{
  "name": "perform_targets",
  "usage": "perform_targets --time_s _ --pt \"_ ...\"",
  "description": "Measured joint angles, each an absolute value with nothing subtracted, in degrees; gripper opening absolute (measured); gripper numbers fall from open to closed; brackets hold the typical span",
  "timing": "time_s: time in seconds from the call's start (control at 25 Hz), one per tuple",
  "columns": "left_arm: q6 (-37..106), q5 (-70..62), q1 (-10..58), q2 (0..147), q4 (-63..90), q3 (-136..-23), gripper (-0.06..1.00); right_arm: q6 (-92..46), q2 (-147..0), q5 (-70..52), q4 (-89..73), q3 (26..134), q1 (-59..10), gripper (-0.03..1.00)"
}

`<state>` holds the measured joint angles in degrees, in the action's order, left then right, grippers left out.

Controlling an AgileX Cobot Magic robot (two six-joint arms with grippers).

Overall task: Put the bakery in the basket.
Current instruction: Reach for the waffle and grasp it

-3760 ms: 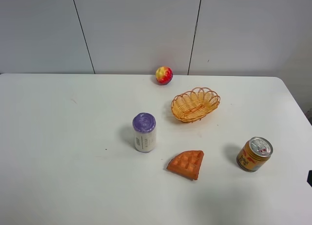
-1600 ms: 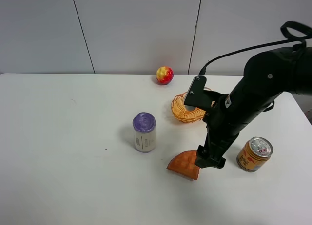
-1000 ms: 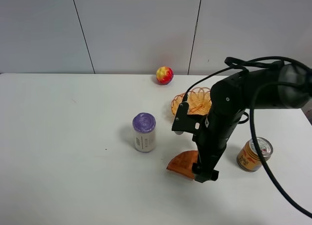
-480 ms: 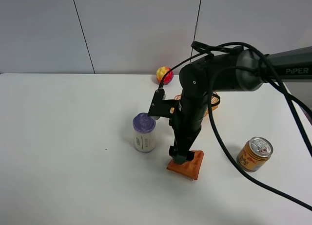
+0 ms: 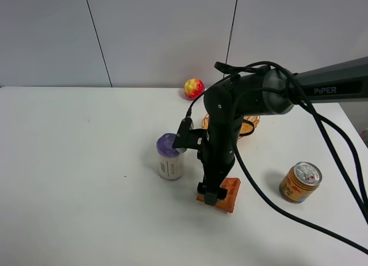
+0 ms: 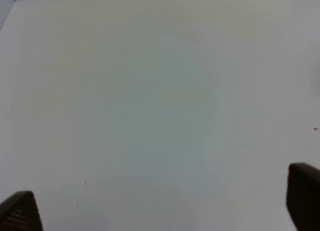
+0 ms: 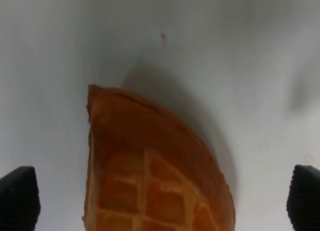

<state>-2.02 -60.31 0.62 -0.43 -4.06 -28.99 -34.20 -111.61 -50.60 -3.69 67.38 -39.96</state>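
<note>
The orange-brown waffle piece lies flat on the white table, near the front middle. My right gripper is down over its left part. In the right wrist view the waffle lies between the two wide-apart fingertips, so the right gripper is open and straddles it. The wicker basket stands behind, mostly hidden by the right arm. My left gripper is open over bare table and does not show in the exterior view.
A white bottle with a purple cap stands just left of the right arm. An orange can stands at the right. A red-yellow ball-like fruit sits at the back edge by the wall.
The right arm came in from the right, swung over the waffle and lowered. Its gripper has moved left and down to the waffle's left part. The objects have not moved.
</note>
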Motion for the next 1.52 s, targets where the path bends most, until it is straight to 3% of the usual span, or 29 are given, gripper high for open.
perform_targets --time_s 0.6,1.52 --pt "-2.0 -60.3 0.6 -0.4 -4.1 -29.0 1.0 -25.4 -114.1 -51.5 -0.4 67.4 -40.8 0.99" --pt "-2.0 -60.3 0.6 -0.4 -4.1 -29.0 0.99 -24.0 -114.1 -49.0 1.8 64.5 -41.6 0.99"
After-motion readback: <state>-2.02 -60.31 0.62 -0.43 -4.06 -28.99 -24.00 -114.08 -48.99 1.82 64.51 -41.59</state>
